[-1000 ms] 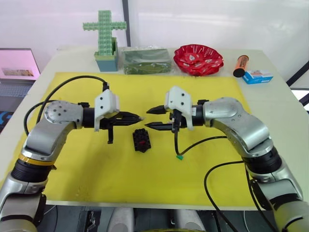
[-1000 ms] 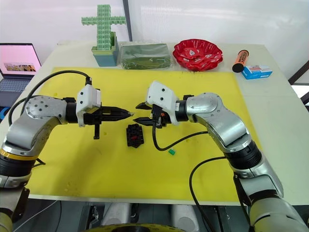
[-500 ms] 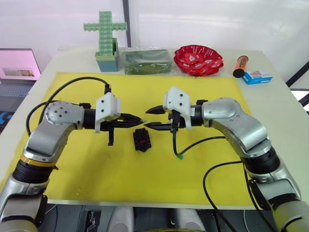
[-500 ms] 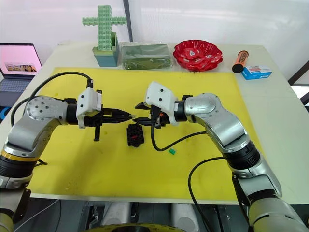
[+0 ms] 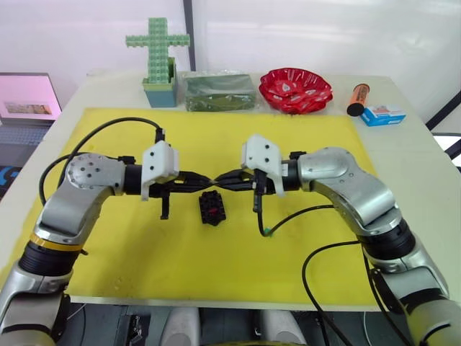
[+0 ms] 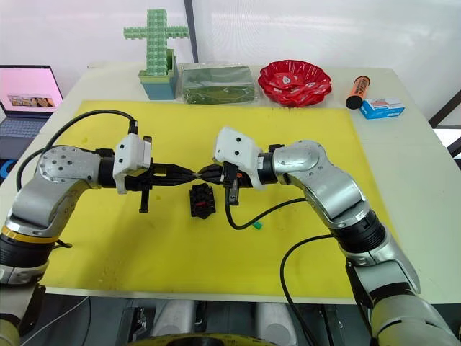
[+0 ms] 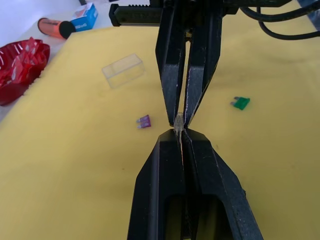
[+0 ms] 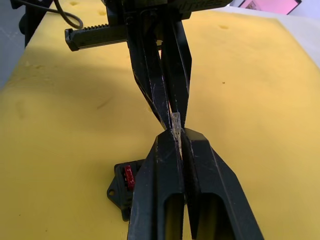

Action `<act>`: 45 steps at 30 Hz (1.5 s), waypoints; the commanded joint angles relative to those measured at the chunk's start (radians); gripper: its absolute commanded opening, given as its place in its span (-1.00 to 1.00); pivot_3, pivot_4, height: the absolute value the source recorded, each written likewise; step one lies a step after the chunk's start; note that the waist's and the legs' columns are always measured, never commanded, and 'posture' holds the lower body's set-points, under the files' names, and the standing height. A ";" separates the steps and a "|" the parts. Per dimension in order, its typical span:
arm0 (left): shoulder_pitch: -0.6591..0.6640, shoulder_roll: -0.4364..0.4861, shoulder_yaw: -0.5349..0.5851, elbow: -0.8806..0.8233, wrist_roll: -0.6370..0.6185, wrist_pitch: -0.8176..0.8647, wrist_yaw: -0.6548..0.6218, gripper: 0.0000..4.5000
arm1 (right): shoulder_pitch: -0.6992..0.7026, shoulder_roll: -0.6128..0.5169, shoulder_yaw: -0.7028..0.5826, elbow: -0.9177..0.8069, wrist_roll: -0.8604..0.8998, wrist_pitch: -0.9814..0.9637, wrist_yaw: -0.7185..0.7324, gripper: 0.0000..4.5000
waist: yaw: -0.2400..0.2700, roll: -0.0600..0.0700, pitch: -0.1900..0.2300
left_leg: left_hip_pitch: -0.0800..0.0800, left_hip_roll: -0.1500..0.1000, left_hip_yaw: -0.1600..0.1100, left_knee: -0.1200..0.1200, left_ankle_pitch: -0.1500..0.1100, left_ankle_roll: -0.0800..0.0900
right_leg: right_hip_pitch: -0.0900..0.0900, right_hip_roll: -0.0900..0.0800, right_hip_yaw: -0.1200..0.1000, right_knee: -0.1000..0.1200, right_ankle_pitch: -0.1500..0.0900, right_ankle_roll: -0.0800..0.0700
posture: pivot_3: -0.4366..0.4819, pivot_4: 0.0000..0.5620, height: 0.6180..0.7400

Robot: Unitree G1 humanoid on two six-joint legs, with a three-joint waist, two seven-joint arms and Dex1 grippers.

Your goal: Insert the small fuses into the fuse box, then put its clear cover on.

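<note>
Both grippers have closed the gap between them since a second ago: the right gripper, whose fingers then stood apart, is now pinched together and meets the left gripper tip to tip above the yellow mat. In the wrist views a tiny whitish-grey fuse sits right at that meeting point, with the left gripper's fingers together on its near end and the right gripper's fingers together on the other, so both pincers are clamped on the same piece.

Just below the joined tips, the black fuse box lies on the mat with a red fuse standing in one of its slots. A green fuse lies on the mat near the right arm's cable, well apart from the box. In the left wrist view a purple fuse lies loose on the mat, and the clear cover rests farther off on the mat.

Along the far edge of the table stand a green cross in a holder, a clear bag, a red bowl, an orange tube and a blue-and-white carton.
</note>
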 commanded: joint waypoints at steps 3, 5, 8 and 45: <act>0.013 0.003 0.016 -0.027 -0.002 -0.025 -0.018 -1.00 | -0.019 0.000 -0.036 -0.016 0.016 -0.005 0.010 -0.99 | 0.000 0.000 0.000 | 0.000 0.000 0.000 0.000 0.000 0.000 | 0.000 0.000 0.000 0.000 0.000 0.000 | -0.05 -0.47 1.00; 0.022 0.000 0.022 -0.026 -0.003 -0.028 -0.013 -1.00 | -0.031 -0.003 -0.036 -0.019 0.027 0.008 0.024 -0.99 | 0.000 0.000 0.000 | 0.000 0.000 0.000 0.000 0.000 0.000 | 0.000 0.000 0.000 0.000 0.000 0.000 | -0.05 -0.47 1.00; 0.052 -0.005 0.048 -0.027 -0.017 -0.038 0.000 -0.70 | -0.054 -0.018 -0.022 -0.019 0.028 0.020 0.056 -1.00 | -0.001 0.000 0.000 | 0.000 0.000 0.000 0.001 0.000 0.000 | 0.000 0.000 0.000 0.001 0.000 0.000 | -0.05 -0.47 1.00; 0.620 -0.441 0.057 -0.093 0.144 -0.323 0.479 0.98 | -0.215 0.047 0.229 0.140 -0.166 0.099 0.153 -1.00 | 0.000 0.000 -0.001 | 0.002 0.008 0.003 0.003 0.000 0.000 | 0.001 0.005 0.000 0.000 0.003 -0.005 | -0.05 -0.47 1.00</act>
